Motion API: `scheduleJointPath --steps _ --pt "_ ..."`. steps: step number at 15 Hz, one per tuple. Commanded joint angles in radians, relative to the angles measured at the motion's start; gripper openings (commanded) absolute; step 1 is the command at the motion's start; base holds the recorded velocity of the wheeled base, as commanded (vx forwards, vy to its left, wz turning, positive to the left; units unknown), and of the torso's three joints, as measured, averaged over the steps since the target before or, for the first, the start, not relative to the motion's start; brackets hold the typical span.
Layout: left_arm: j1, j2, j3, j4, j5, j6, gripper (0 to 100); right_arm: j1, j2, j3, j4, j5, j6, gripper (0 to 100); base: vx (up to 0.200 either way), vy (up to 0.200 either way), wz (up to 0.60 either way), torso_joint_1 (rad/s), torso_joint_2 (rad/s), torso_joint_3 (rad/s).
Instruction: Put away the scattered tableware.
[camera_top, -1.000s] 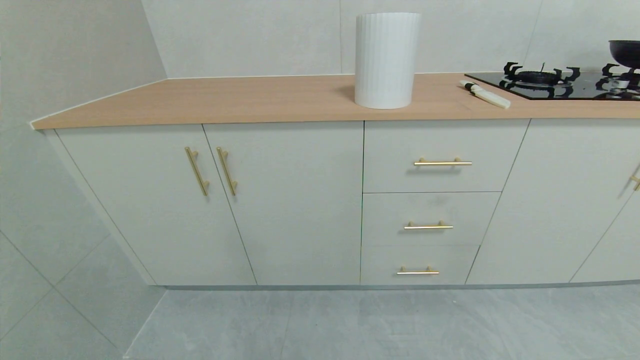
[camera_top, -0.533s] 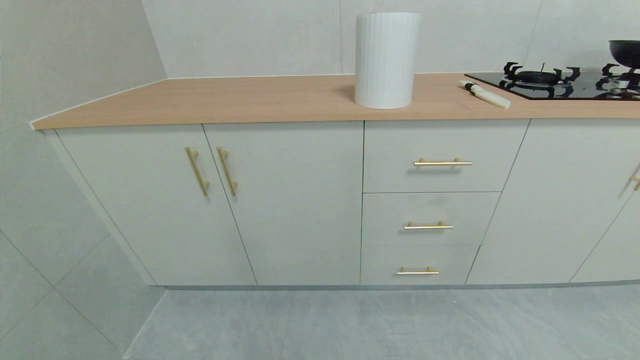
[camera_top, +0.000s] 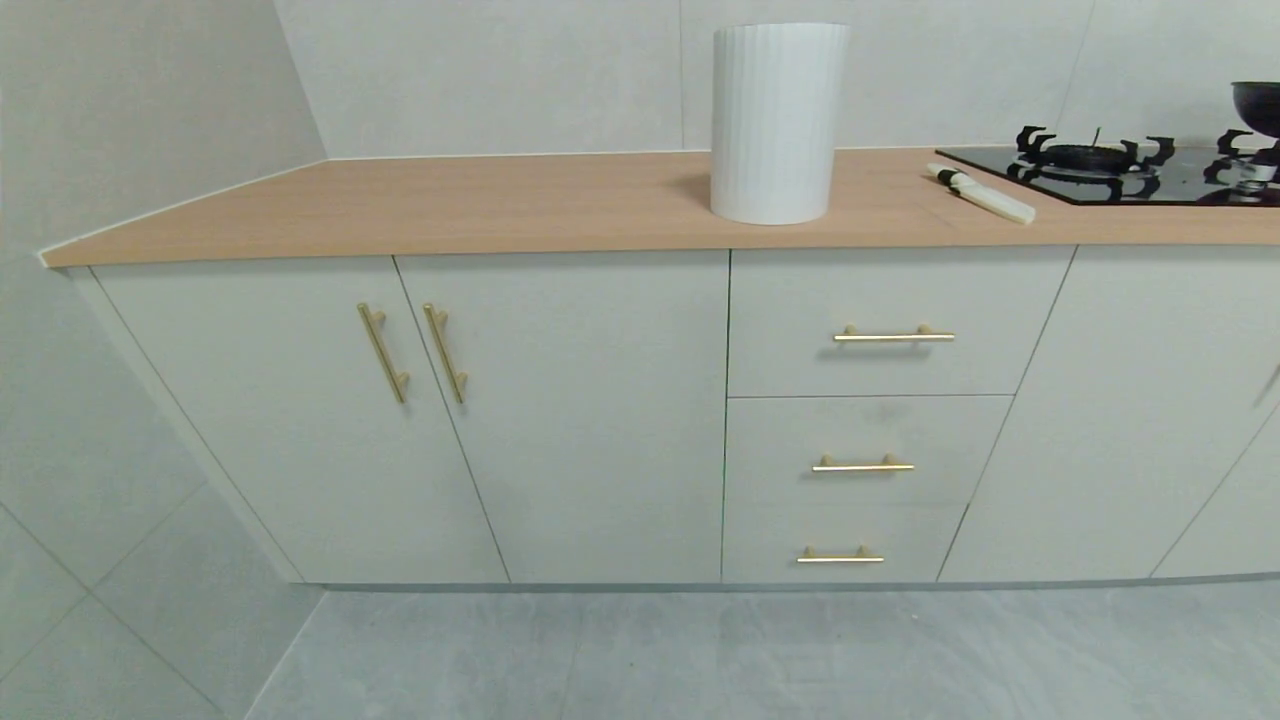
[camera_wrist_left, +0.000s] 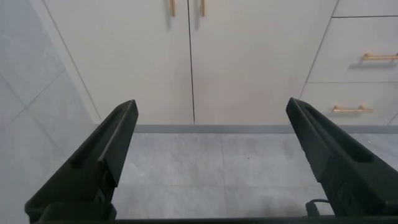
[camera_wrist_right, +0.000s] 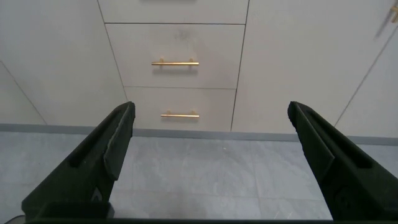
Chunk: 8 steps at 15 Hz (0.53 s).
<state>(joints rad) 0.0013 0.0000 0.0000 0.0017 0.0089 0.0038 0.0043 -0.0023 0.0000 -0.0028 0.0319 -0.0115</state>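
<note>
- While the left tool (camera_wrist_left: 210, 106) hung low before the pale cabinet doors (camera_wrist_left: 249, 56), its fingers stood spread wide, gripping nothing.
- The right tool (camera_wrist_right: 211, 109), likewise spread and empty, faced the brass-handled drawers (camera_wrist_right: 175, 56).
- A cream-bladed knife with a black band (camera_top: 980, 193) lay on the wooden bench (camera_top: 500, 200), between a tall white ribbed cylinder (camera_top: 775, 120) and the black gas hob (camera_top: 1120, 170).

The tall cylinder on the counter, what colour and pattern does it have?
The cylinder is white with fine vertical ribs, best seen in the head view.
</note>
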Motion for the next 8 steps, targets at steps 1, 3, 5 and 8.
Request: scheduleJointPath --steps 1,3,5,8 --pt "0.0 0.0 0.0 0.0 0.0 -0.001 100 0.0 0.002 0.0 0.0 0.0 -0.001 100 0.2 0.0 0.0 0.002 0.01 -0.007" --pt "0.0 0.0 0.0 0.0 0.0 -0.001 100 0.0 0.002 0.0 0.0 0.0 -0.001 100 0.2 0.0 0.0 0.002 0.0 0.002" --pt "0.0 0.0 0.0 0.0 0.0 -0.001 100 0.0 0.002 0.0 0.0 0.0 -0.001 100 0.2 0.0 0.0 0.002 0.0 0.01" --pt "0.0 0.0 0.0 0.0 0.0 -0.001 100 0.0 0.002 0.0 0.0 0.0 0.001 100 0.2 0.0 0.0 0.004 0.0 -0.007"
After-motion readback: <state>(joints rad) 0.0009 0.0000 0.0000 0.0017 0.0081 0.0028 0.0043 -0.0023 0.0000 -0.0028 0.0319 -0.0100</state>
